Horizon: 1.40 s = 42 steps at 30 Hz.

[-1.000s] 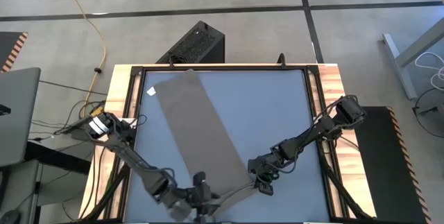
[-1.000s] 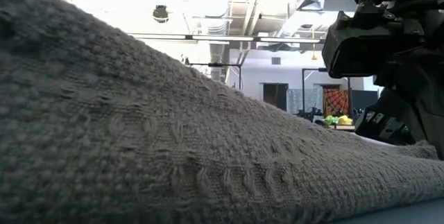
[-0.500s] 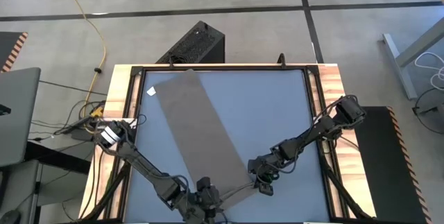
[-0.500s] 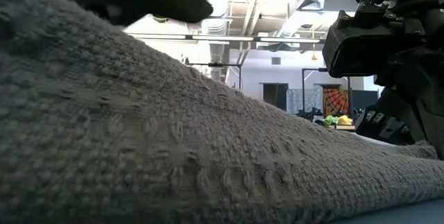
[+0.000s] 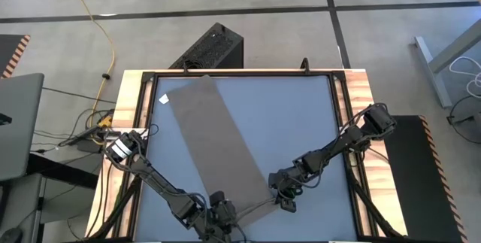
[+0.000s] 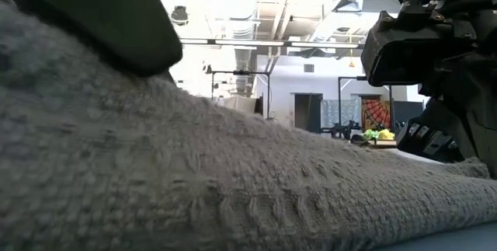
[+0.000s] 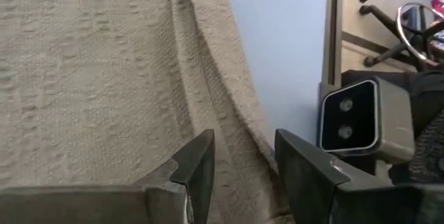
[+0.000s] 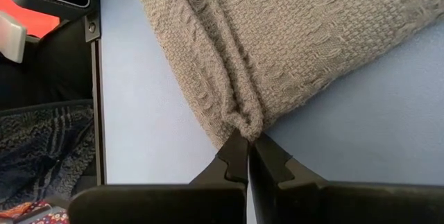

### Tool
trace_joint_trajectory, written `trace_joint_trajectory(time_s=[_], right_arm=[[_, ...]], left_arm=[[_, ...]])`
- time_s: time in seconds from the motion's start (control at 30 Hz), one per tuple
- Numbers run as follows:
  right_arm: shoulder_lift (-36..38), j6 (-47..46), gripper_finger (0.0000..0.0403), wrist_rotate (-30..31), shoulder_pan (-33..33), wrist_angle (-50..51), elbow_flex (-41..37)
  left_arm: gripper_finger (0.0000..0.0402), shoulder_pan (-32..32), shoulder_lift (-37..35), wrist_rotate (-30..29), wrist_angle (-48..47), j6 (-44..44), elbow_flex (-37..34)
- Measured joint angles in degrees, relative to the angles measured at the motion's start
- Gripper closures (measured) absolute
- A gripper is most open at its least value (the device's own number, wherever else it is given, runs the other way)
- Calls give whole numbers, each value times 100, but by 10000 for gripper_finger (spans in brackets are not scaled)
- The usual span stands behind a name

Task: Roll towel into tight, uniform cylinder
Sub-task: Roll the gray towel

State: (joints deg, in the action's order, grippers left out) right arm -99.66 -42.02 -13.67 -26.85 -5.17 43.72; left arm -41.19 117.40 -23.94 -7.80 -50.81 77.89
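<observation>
The taupe towel (image 5: 210, 138) lies flat and slantwise on the blue-grey table (image 5: 301, 115), running from the far left to the near middle. Its white tag (image 5: 164, 99) is at the far left corner. My left gripper (image 5: 225, 213) is open over the towel's near end, and its fingers (image 7: 198, 161) stand on either side of a raised ridge of cloth (image 7: 229, 134). My right gripper (image 5: 280, 196) is shut on the towel's near right corner. In the low view the towel (image 6: 233, 181) fills most of the picture. My left gripper is low over the towel's near end; I cannot tell whether its fingers touch the cloth. My right gripper pinches the towel's near right corner (image 8: 245, 121) between its two fingertips, coming from the table's right side. The cloth gathers into a ridge running away from the fingers, and the rest lies on the table.
A small camera unit (image 7: 347, 116) stands at the table's near edge, close to my left gripper. A black box (image 5: 214, 47) sits on the floor beyond the far edge. Bare table lies to the right of the towel.
My left gripper has come down over the towel's near end, close to the cloth. My right gripper has kept its hold on the corner and stayed in place.
</observation>
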Motion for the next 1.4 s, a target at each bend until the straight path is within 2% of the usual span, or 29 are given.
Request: trace_joint_trajectory(time_s=[0.23,0.6,0.7,0.83,1.4], right_arm=[[0,-39,382,-1,0,0,0],[-4,-221,355,-138,11,-98,-2],[-4,-567,349,-256,84,-109,-2],[-1,-557,347,-645,161,-118,-2],[330,-601,346,-723,101,-130,-2]], left_arm=[[284,28,63,-28,-269,-102,-4],[396,55,361,555,73,-185,-4],[398,27,365,566,18,-299,-4],[401,-28,365,563,9,-348,-2],[401,-60,365,779,168,-244,-2]])
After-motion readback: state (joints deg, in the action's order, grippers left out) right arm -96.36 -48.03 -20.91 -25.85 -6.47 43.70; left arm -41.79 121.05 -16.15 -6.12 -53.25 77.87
